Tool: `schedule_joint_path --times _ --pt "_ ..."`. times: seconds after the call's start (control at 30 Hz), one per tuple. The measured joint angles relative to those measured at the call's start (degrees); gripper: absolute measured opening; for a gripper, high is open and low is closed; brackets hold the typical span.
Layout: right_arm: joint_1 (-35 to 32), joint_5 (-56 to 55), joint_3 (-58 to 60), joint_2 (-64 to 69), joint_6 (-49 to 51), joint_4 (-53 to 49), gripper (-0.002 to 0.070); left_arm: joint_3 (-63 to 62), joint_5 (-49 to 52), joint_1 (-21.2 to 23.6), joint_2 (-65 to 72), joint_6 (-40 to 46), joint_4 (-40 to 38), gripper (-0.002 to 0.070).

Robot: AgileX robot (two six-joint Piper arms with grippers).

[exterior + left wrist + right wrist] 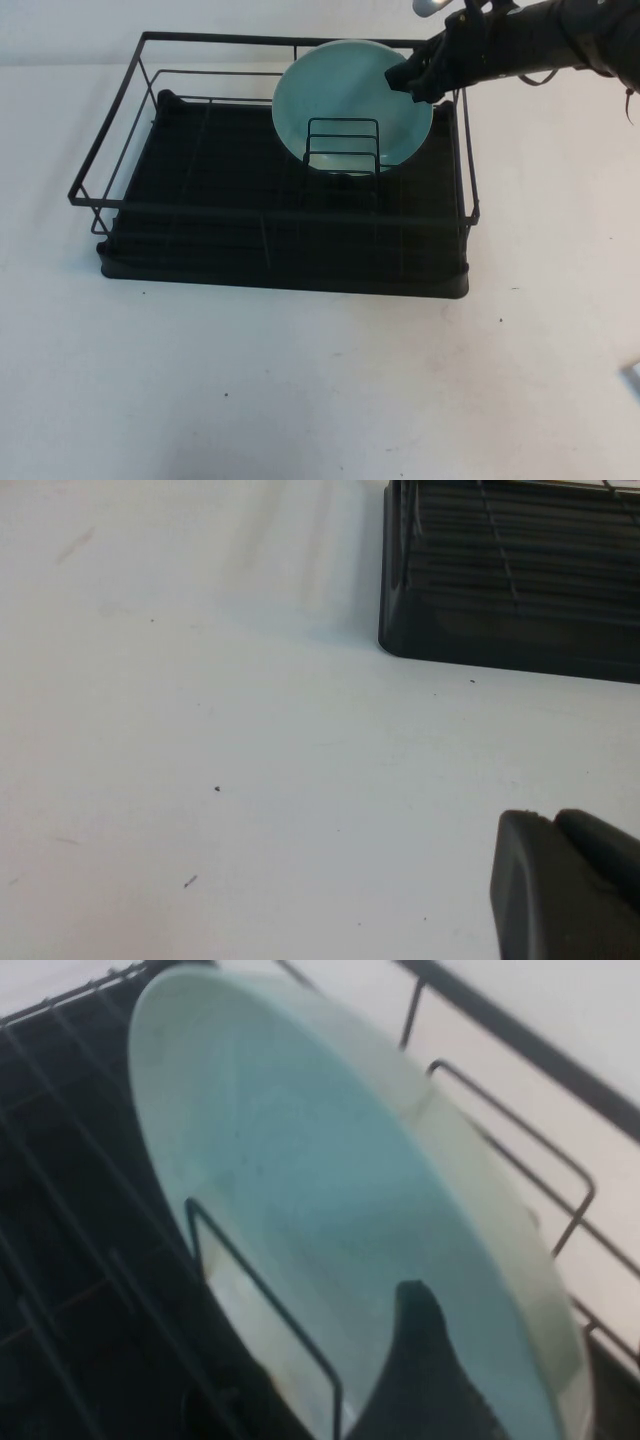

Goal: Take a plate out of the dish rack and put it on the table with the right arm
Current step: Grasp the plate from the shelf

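The mint-green plate (345, 100) stands on edge at the back right of the black wire dish rack (110, 185), just behind the small upright divider (342, 145). My right gripper (405, 80) reaches in from the upper right and grips the plate's upper right rim. In the right wrist view one black finger (420, 1360) lies on the plate's face (300, 1160); the other finger is hidden behind the rim. My left gripper (555, 820) is shut and empty, low over the white table (200, 730) near a corner of the rack's drip tray (500, 620).
The rack's top rail (280, 42) runs close behind the plate and its right side rail (466, 150) passes under my right arm. White table (300, 400) lies in front of and to the right of the rack. A small pale object (633, 375) sits at the right edge.
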Motion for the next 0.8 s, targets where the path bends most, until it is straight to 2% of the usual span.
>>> schedule_joint_path --times 0.6,0.8 --pt "0.04 -0.43 0.00 0.00 -0.12 0.00 0.0386 0.00 0.00 0.00 0.00 0.00 0.00 -0.0004" --pt "0.04 -0.43 0.00 0.00 -0.12 0.00 0.0316 0.00 0.00 0.00 0.00 0.00 0.00 -0.0004"
